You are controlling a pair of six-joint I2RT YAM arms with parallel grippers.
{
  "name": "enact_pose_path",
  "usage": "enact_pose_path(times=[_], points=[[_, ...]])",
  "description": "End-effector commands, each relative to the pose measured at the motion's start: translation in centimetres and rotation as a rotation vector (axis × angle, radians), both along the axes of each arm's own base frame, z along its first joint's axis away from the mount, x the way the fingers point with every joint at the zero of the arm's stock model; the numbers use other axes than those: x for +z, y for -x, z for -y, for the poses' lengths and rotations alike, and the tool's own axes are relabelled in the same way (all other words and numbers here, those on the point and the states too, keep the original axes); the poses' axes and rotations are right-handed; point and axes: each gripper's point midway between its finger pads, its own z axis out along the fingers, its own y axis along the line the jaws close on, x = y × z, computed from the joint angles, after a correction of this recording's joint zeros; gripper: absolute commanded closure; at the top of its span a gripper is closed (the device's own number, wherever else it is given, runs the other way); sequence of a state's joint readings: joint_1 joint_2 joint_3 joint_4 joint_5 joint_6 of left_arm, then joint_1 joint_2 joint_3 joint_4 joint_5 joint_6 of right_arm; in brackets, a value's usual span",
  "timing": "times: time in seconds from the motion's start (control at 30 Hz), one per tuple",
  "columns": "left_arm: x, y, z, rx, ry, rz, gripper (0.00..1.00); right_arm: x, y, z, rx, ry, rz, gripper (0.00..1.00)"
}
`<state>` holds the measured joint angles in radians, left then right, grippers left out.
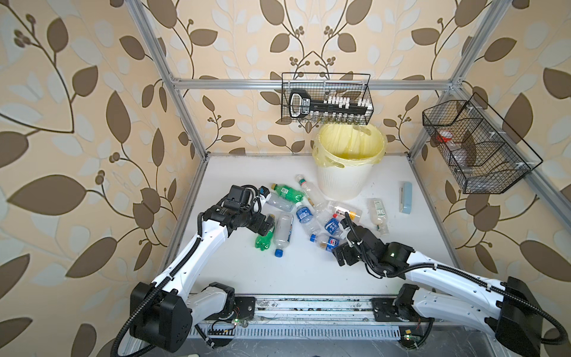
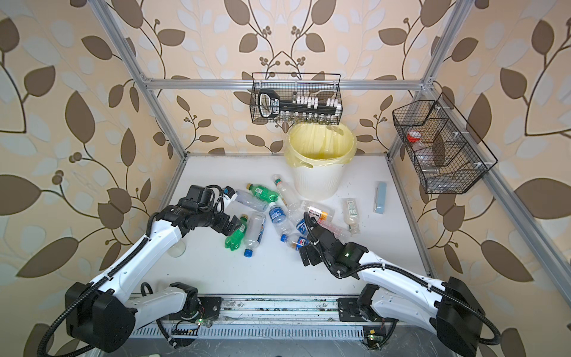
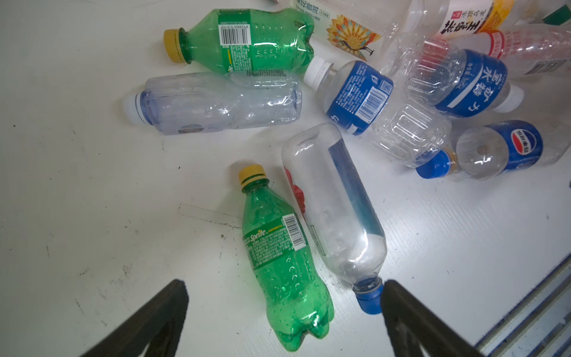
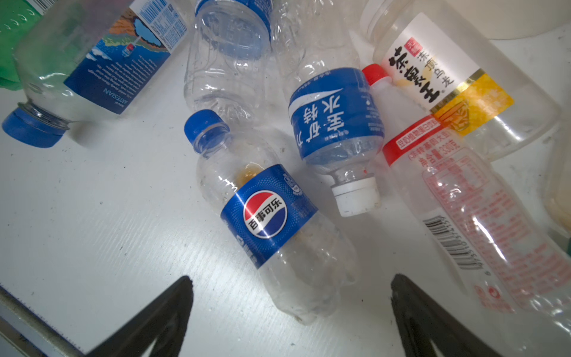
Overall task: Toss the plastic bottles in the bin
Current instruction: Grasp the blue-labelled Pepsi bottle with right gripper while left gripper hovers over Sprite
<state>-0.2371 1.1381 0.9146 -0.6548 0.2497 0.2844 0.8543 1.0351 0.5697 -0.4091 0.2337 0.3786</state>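
On the white desk (image 1: pixel 278 272), plastic bottles (image 1: pixel 304 214) are strewn near the bin (image 1: pixel 340 182); the left gripper (image 3: pixel 284 284) and right gripper (image 4: pixel 292 278) are held wide open, empty.

Both top views look steeply down from high above the front edge of the table (image 1: pixel 278 272), facing its back side and standing far enough off to take in both arms, the bin (image 1: pixel 336 182) and all the plastic bottles (image 1: pixel 283 230). The left wrist camera sits just behind the left gripper (image 3: pixel 282 282), close above the table, looking out past its spread jaws, with a Sprite bottle (image 3: pixel 278 262) lying between them. The right wrist camera looks the same way past the right gripper (image 4: pixel 292 278), very near a Pepsi bottle (image 4: pixel 268 216) between its jaws. The left wrist view shows that Pepsi bottle too, well beyond its jaws.
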Motion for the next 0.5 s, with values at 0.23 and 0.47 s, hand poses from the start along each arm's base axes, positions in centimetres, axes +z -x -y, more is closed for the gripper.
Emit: enact_pose_path(times=[0.23,0.47], points=[[-0.3,0.5,-1.0,0.034,0.098,-0.043,0.01,-0.3,-1.3,-2.5,0.063,-0.036,-0.015,0.0],[-1.1,0.3,-1.8,0.057,0.08,-0.06,0.01,-1.0,-2.0,-2.8,0.081,0.005,-0.021,0.0]])
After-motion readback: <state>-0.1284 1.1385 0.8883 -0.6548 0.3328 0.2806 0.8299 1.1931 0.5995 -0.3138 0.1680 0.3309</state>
